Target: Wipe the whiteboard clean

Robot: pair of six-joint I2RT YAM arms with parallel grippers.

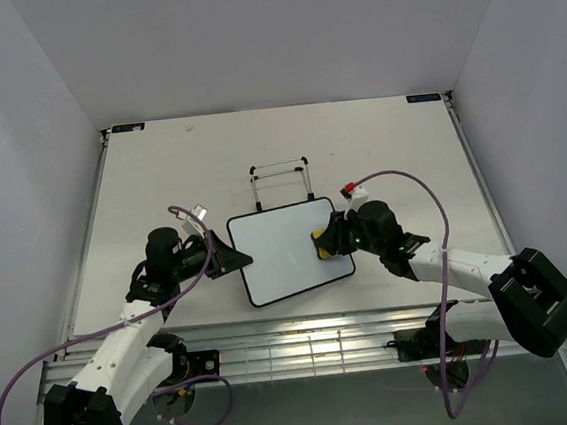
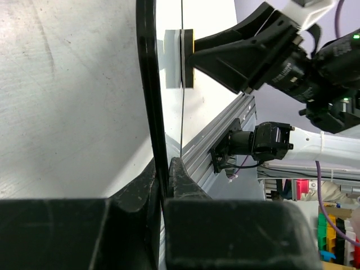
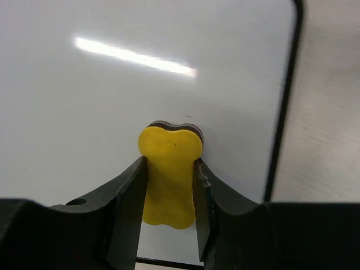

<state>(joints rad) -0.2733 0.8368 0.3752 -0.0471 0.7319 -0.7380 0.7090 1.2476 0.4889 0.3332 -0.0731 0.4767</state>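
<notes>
The whiteboard (image 1: 285,250), white with a thin black frame, is held tilted over the table in the middle. Its surface (image 3: 112,101) looks blank. My left gripper (image 1: 230,257) is shut on the board's left edge; the wrist view shows the black frame (image 2: 151,101) pinched between the fingers. My right gripper (image 1: 325,244) is shut on a yellow sponge (image 3: 169,174) with a dark felt underside, pressed against the board near its right edge. The sponge also shows in the left wrist view (image 2: 185,59) and from above (image 1: 321,245).
A thin silver metal stand (image 1: 280,181) stands just behind the board. The aluminium rail (image 1: 306,346) runs along the table's near edge. White walls enclose the table on three sides.
</notes>
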